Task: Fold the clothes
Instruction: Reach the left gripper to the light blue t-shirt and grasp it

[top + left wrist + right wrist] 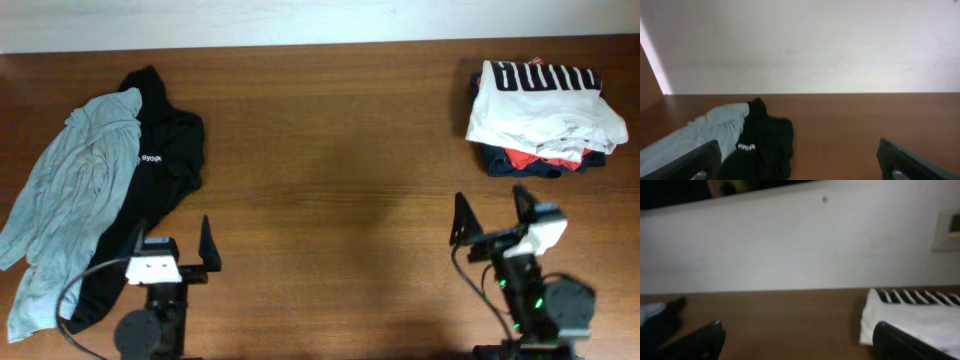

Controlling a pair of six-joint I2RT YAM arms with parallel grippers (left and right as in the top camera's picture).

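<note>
**Two garments unfolded, both grippers wide and empty**

Two crumpled garments lie at the left of the wooden table (340,150): a pale grey-teal shirt (65,190) overlapping a black top (165,160). The left gripper (170,240), at lower left, and the right gripper (492,212), at lower right, have their fingers spread and hold nothing. A white lettered shirt (540,105) tops the pile at upper right.

You get soft, even light overhead, a faint sheen on the table (380,200); your right wrist view is blurred.
</note>
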